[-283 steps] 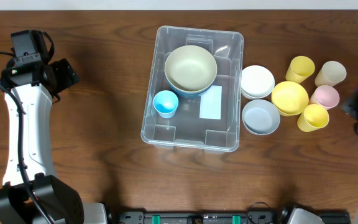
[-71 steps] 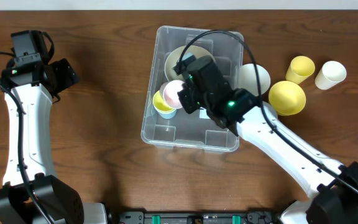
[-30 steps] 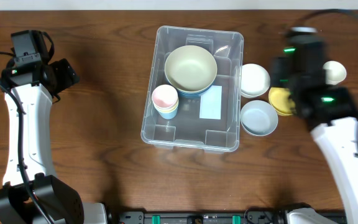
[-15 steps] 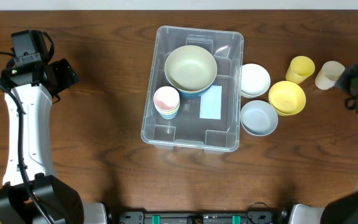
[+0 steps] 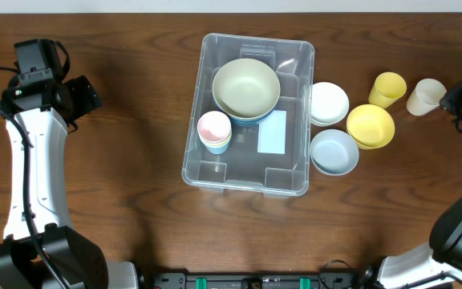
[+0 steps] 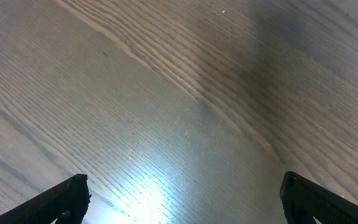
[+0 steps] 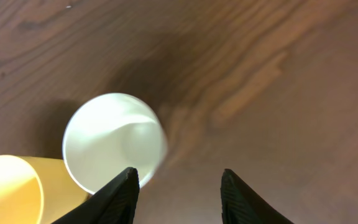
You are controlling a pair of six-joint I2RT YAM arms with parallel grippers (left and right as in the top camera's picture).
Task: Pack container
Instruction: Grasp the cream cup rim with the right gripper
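The clear bin (image 5: 243,172) lies mid-desk (image 5: 135,217). It holds a pale green bowl (image 5: 246,87), a stack of cups (image 5: 213,128) against its left wall and a white label (image 5: 272,132). The right jaws stand open near the desk's right edge, well apart from the bin, with a cream cup (image 7: 114,140) just ahead of them. The left jaws are open over bare wood, well apart from it on the other side.
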